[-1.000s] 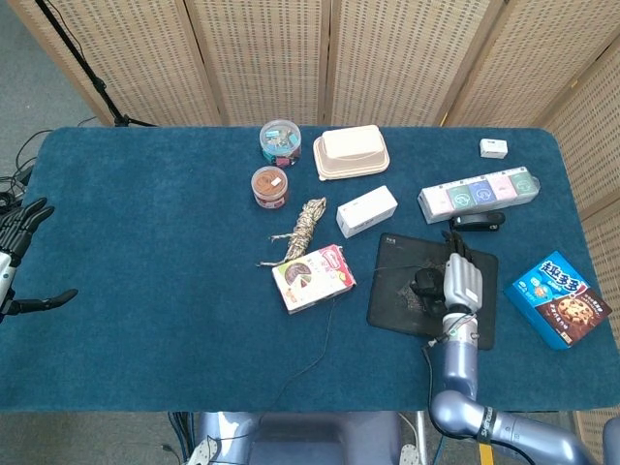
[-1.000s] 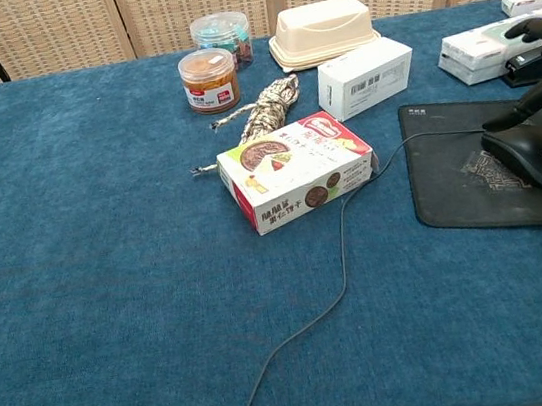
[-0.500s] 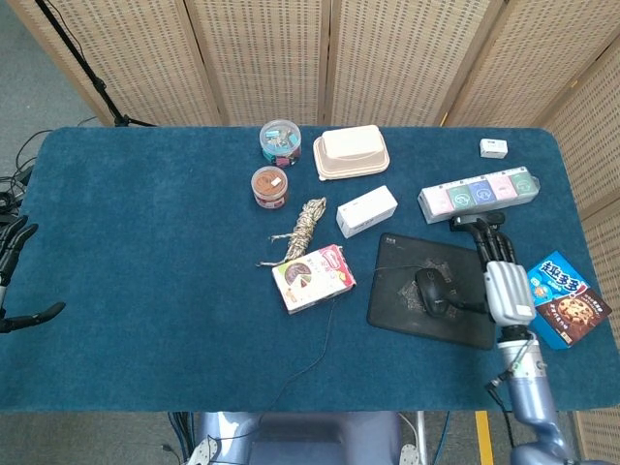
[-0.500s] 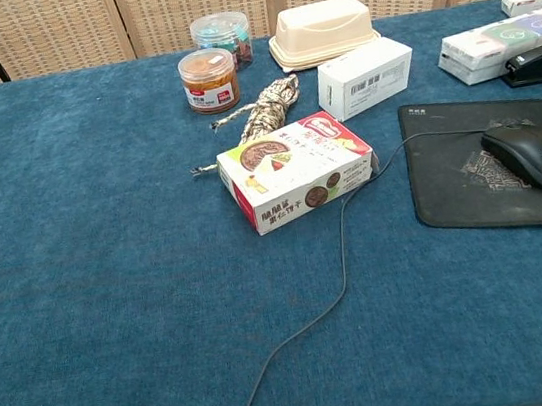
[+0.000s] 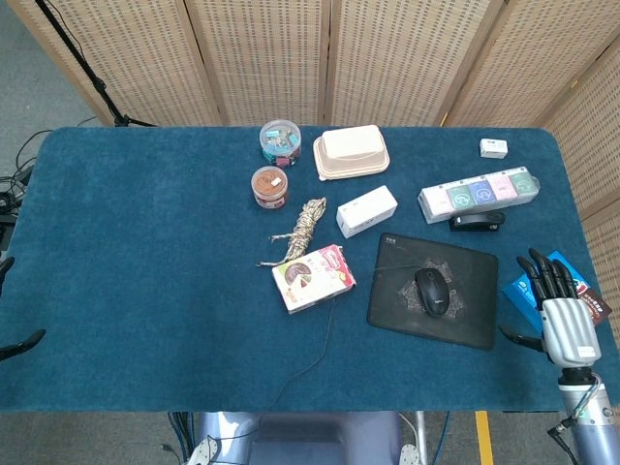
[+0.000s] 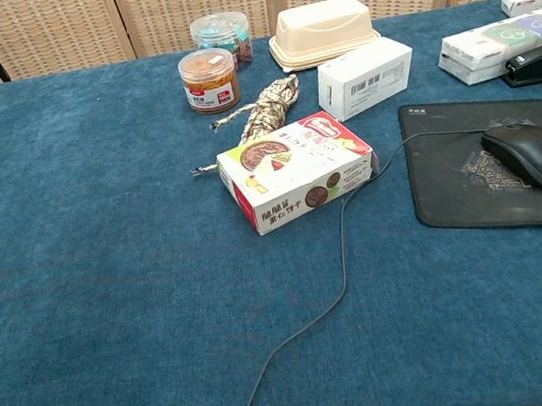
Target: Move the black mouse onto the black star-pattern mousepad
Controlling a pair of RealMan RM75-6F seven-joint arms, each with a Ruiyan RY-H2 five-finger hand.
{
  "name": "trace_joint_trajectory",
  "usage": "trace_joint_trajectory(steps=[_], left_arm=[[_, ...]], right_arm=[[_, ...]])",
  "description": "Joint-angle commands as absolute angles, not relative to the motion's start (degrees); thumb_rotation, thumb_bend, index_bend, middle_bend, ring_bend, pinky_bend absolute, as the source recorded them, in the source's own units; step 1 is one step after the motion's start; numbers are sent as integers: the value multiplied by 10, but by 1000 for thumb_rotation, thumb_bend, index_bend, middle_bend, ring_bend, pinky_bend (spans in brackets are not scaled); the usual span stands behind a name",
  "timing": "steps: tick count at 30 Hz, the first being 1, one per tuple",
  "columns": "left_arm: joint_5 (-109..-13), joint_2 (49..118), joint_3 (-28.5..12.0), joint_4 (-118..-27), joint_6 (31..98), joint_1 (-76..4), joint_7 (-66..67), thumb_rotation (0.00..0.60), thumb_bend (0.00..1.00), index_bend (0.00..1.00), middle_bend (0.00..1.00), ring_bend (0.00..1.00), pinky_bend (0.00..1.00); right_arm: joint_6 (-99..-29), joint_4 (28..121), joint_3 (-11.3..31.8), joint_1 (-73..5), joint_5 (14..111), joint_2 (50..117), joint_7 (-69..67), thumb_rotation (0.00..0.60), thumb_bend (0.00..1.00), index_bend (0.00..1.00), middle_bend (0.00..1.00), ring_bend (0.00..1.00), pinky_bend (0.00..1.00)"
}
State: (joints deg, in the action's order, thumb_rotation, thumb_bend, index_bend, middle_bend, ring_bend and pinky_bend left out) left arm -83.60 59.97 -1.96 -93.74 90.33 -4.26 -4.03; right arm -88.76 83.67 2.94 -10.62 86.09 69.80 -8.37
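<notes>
The black mouse [image 5: 432, 290] [image 6: 530, 154] lies on the black star-pattern mousepad [image 5: 397, 300] [image 6: 451, 188], with its cable trailing left past the snack box and toward the table's front edge. My right hand [image 5: 558, 310] hovers over the right table edge above the blue cookie box, fingers spread, holding nothing, well clear of the mouse. Only fingertips of my left hand [image 5: 15, 341] show at the far left edge of the head view. Neither hand appears in the chest view.
A pink snack box [image 5: 313, 277], a rope bundle [image 5: 304, 229], a white box [image 5: 366, 210], two jars [image 5: 270, 184], a beige container [image 5: 351, 152], a pastel box row [image 5: 478, 194], a black stapler [image 5: 476, 222] and a blue cookie box [image 5: 518, 291] lie around the pad.
My right hand lifted off the mouse and drew back to the right, past the pad to the table's edge. The left hand slid further out of view. The mouse stayed on the pad.
</notes>
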Motion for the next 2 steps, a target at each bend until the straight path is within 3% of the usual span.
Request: trace_joint_trajectory(steps=[1, 2], left_arm=[[-832, 598, -21, -933, 896, -43, -47, 600, 47, 0, 0, 0, 0], [-831, 596, -22, -932, 892, -43, -51, 600, 47, 0, 0, 0, 0]], right_arm=[[-900, 840, 32, -94, 862, 698, -62, 600, 0, 0, 0, 0, 0], [-901, 841, 33, -92, 862, 698, -61, 600, 0, 0, 0, 0, 0]])
